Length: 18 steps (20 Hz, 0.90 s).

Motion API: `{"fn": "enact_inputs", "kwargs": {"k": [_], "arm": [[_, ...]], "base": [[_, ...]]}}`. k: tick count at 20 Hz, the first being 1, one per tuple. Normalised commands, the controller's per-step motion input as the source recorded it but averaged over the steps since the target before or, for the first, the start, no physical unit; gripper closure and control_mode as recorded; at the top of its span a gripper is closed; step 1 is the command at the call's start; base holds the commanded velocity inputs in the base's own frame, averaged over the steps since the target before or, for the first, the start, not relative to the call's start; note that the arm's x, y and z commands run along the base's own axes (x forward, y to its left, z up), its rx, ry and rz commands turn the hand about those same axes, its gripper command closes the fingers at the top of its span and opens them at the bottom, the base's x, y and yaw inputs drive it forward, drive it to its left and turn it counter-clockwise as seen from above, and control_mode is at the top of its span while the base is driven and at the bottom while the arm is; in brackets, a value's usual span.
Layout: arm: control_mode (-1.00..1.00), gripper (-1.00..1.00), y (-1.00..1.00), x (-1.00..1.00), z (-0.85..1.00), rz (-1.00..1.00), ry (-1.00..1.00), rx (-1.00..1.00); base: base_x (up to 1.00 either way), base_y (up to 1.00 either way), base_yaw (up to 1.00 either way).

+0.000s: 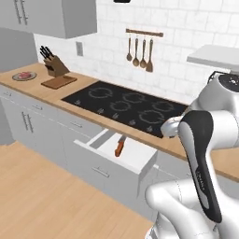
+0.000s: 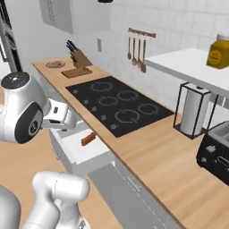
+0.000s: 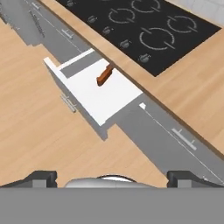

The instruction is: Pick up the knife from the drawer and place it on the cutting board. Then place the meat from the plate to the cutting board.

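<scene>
The drawer [image 3: 107, 98] stands pulled out below the counter, white inside. The knife [image 3: 104, 75] lies in it near the counter's edge; its orange-red handle shows and the blade is hidden under the counter lip. In the base views the knife [image 1: 119, 147] [image 2: 88, 139] rests in the same drawer [image 1: 133, 156]. My gripper [image 3: 112, 179] hangs high above the drawer and the floor, open, fingertips [image 3: 40, 178] wide apart with nothing between them. Far along the counter lie the cutting board [image 1: 59, 82] and the plate [image 1: 16, 77] with the meat [image 1: 23, 75] on it.
A black cooktop [image 1: 126, 105] fills the counter behind the drawer. A knife block [image 1: 55, 65] stands behind the board. Utensils [image 1: 140, 52] hang on the wall. A paper towel holder [image 2: 193, 109] and a toaster [image 2: 217, 152] stand at the right.
</scene>
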Motion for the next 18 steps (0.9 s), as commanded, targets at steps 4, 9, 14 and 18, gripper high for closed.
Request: {"fn": "enact_inputs", "kwargs": {"k": [4,9,14,18], "arm": [[1.0,-1.0,0.0,0.0,0.0,0.0,0.0,0.0],[1.0,-1.0,0.0,0.0,0.0,0.0,0.0,0.0],[1.0,-1.0,0.0,0.0,0.0,0.0,0.0,0.0],[-1.0,-1.0,0.11,0.12,-0.01,0.01,0.07,-0.02]], "base": [[0.15,-0.51,0.24],[0.32,-0.74,0.09],[0.43,-0.12,0.09],[0.14,0.01,0.05]]}}
